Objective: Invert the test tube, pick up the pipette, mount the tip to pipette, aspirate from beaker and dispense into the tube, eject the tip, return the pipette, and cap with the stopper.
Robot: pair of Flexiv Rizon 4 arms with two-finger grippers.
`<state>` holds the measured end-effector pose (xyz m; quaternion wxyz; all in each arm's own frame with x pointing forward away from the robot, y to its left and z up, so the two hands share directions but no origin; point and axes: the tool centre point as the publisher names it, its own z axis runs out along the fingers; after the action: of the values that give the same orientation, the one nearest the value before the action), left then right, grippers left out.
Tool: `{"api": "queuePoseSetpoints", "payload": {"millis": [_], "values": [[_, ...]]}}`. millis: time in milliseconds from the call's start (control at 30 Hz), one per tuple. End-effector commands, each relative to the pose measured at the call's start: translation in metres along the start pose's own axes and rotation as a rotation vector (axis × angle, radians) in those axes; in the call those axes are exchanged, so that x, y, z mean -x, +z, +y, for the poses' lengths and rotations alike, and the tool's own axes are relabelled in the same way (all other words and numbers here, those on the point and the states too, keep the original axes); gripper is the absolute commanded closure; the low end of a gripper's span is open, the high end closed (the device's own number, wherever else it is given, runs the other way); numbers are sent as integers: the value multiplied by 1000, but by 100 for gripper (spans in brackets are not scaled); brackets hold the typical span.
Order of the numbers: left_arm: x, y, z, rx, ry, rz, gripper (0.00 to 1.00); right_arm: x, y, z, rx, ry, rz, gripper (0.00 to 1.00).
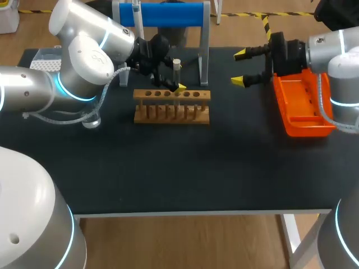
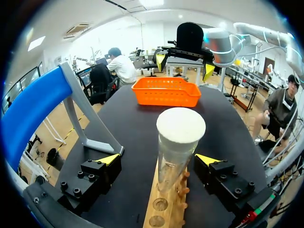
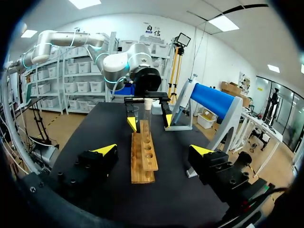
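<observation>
On the black bench is the light wooden test tube rack, which has a row of round holes on its top. The clear glass test tube with a white top stands upright in one hole of this rack. Your left end effector is at the tube, just above the rack.

In the left wrist view the tube is right between the two yellow-tipped fingers, but you can see a gap on each side of it. So the left end effector is open and grips nothing. The rack runs under it, and farther ahead lies the orange plastic tray.

Your right end effector hangs over the bench well to the right of the rack, just beside the orange tray. Its fingers are wide apart and nothing is between them. In the right wrist view the rack lies ahead of the right end effector. The tube stands in the rack farther ahead, between the fingers of the other arm.

Behind the rack is the stand with a blue cylinder on grey legs.
</observation>
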<state>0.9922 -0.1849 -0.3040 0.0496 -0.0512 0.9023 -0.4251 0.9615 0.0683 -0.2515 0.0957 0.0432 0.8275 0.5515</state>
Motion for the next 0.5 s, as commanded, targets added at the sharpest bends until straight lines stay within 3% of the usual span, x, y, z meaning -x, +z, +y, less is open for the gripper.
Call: {"api": "queuePoseSetpoints", "payload": {"millis": [33, 500], "values": [[0, 0, 0, 1, 0, 2, 0, 0, -1, 0, -1, 0, 1, 0], [-17, -47, -1, 89, -37, -75, 0, 0, -1, 0, -1, 0, 1, 0]]}}
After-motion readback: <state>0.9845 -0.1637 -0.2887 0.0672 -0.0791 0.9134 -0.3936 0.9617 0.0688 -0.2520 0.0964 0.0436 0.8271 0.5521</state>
